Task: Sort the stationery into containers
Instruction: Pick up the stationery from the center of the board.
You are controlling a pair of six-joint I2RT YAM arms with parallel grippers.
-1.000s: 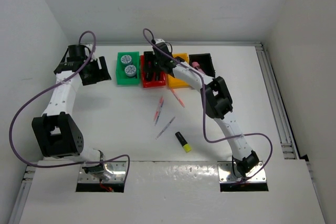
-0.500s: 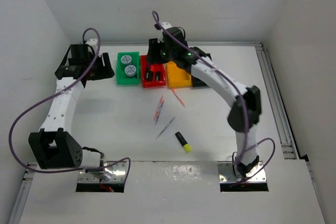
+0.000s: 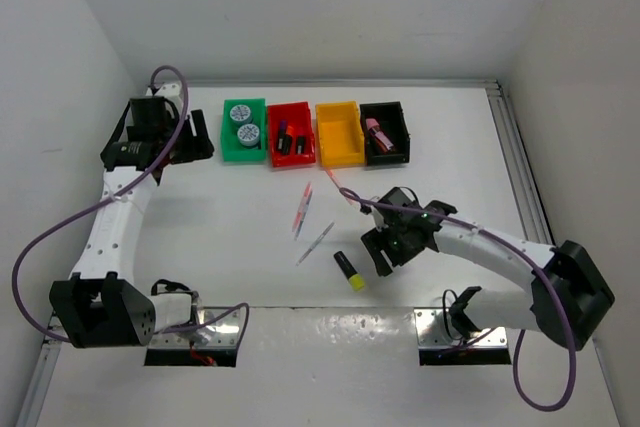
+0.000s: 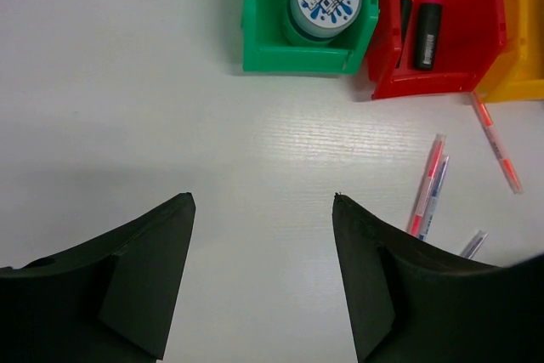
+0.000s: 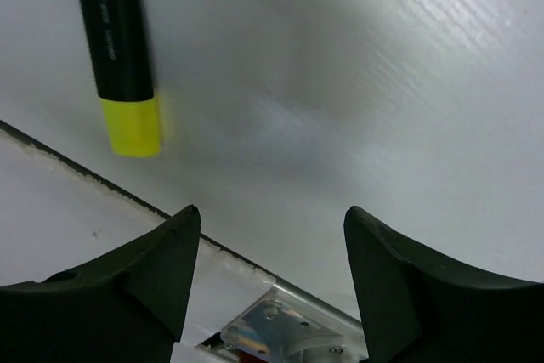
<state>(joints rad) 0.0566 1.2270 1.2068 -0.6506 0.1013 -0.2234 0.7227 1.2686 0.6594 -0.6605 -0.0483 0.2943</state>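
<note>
We counted four bins in a row along the far side of the table (image 3: 200, 237): from left to right a green bin (image 3: 243, 156), a red bin (image 3: 291, 161), a yellow-orange bin (image 3: 338, 133) and a black bin (image 3: 385, 158). The green bin held two lidded tubs, the red bin three highlighters (image 4: 427, 27), one orange-capped, one pink-capped and one purple-capped, and the black bin one pink block (image 3: 377, 134). Four pens (image 3: 302, 209) lay loose on the table near the bins: two side by side, one grey pen (image 3: 316, 243) nearer still, and one pink pen (image 3: 338, 190) just near of the yellow-orange bin. One yellow-capped highlighter (image 3: 349, 270) lay flat close to the table's near edge, its long axis slanting from far-left to near-right, with the cap at the near-right end. The right gripper (image 3: 381, 253) hung just to its right, not touching it; in the wrist view its fingers were spread apart with nothing between them, and the highlighter lay off to one side of the gap. The left gripper (image 4: 262, 201) was likewise spread and empty, over bare table left and near of the green bin.
</note>
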